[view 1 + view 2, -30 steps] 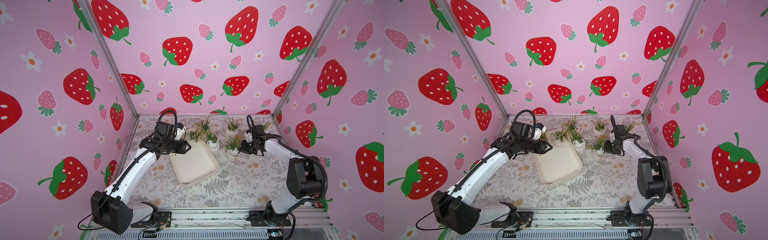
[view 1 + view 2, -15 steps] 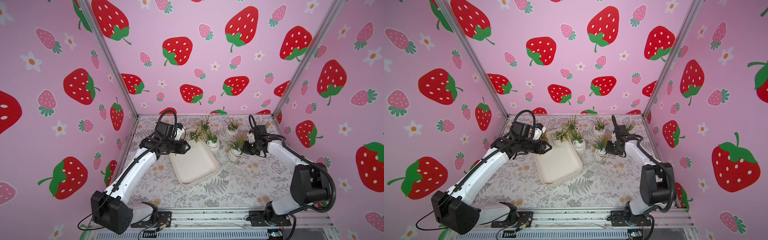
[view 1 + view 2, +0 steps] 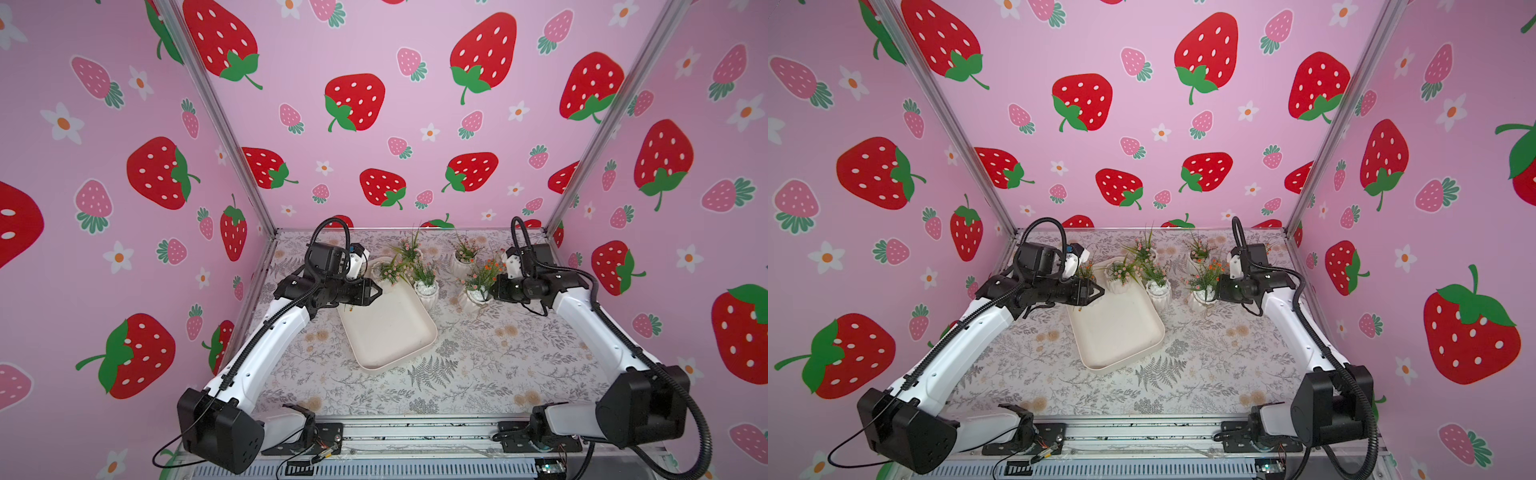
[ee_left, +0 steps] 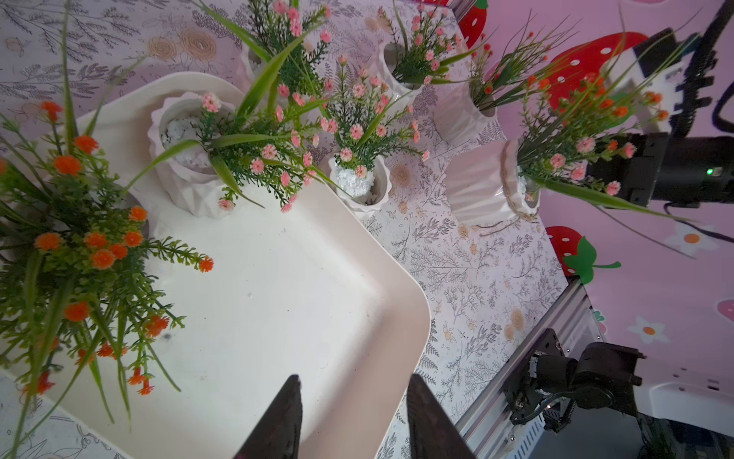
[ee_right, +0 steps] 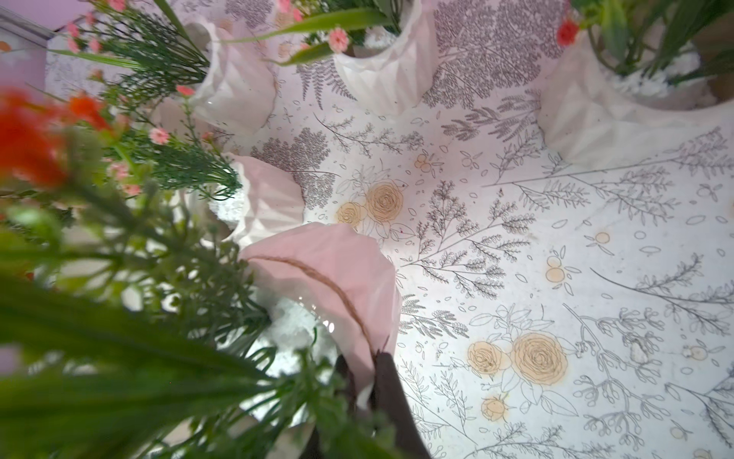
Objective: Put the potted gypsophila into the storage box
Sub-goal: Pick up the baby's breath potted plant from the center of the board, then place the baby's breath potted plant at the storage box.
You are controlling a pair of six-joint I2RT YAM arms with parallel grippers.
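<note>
Right of storage box (image 3: 390, 332) | right gripper (image 5: 363, 381) clamped on rim of twine-tied pot (image 5: 329, 270), tilted; pinch likely for lifting | left gripper (image 4: 353, 381) part-spread, empty, above box floor

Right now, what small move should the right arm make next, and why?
Probably lift the twine-tied pot slightly higher: the right gripper is shut on its rim, and it is already raised, but still outside the storage box.
</note>
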